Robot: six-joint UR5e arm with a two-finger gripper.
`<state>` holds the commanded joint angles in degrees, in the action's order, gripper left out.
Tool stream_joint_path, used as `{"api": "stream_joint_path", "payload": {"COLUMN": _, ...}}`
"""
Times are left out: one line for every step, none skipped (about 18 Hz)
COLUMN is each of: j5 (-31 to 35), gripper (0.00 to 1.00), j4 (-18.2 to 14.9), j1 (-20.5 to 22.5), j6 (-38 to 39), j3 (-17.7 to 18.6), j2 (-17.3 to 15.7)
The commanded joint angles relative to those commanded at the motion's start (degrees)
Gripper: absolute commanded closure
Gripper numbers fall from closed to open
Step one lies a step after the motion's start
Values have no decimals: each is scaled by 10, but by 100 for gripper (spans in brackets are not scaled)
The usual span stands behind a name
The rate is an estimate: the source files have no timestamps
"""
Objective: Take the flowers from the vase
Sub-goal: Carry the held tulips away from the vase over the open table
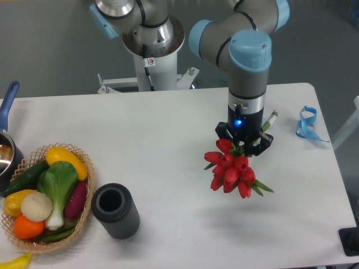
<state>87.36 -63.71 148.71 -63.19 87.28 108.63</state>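
Nearest the lens, a yellow vegetable (pixel 14 260) lies at the bottom edge, partly cut off. Beside it sits the basket (pixel 84 216), filled with vegetables, far to the gripper's right and nearer the camera. Vase (pixel 115 210): upright, mouth open, just beside the basket, well apart from the gripper. A pot (pixel 7 154) with a blue handle is cut off by the left edge.

Gripper (pixel 243 147): pointing down over the table (pixel 168 134) at a slight tilt, wrist above it. Its fingers show below the black housing, at the bunch; it appears to be pinching the flowers' stems. Flowers (pixel 231 171): hanging directly below the gripper, heads toward the camera, green leaves poking out at the side; they are clear of the table.

A blue ribbon (pixel 307 124) lies to the gripper's left.
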Motion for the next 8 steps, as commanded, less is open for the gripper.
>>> {"api": "stream_joint_path", "payload": {"j5": 3, "gripper": 73, "j4": -1, "j1": 0, "j6": 0, "j3": 1, "j2": 0}}
{"api": "stream_joint_path", "payload": {"j5": 4, "gripper": 73, "j4": 0, "j1": 0, "j6": 0, "j3": 3, "j2": 0}}
{"api": "stream_joint_path", "payload": {"j5": 9, "gripper": 73, "j4": 0, "j1": -3, "j6": 1, "j3": 3, "j2": 1}}
{"api": "stream_joint_path", "payload": {"j5": 14, "gripper": 73, "j4": 0, "j1": -4, "j6": 1, "j3": 5, "j2": 4}}
{"api": "stream_joint_path", "payload": {"j5": 19, "gripper": 73, "j4": 1, "j1": -6, "j6": 1, "j3": 6, "j2": 6}}
{"api": "stream_joint_path", "payload": {"j5": 22, "gripper": 73, "j4": 3, "j1": -12, "j6": 3, "j3": 6, "j2": 9}}
{"api": "stream_joint_path", "payload": {"j5": 22, "gripper": 74, "j4": 3, "j1": -13, "j6": 4, "j3": 6, "j2": 12}}
{"api": "stream_joint_path", "payload": {"j5": 22, "gripper": 74, "j4": 3, "j1": -13, "j6": 6, "j3": 7, "j2": 13}}
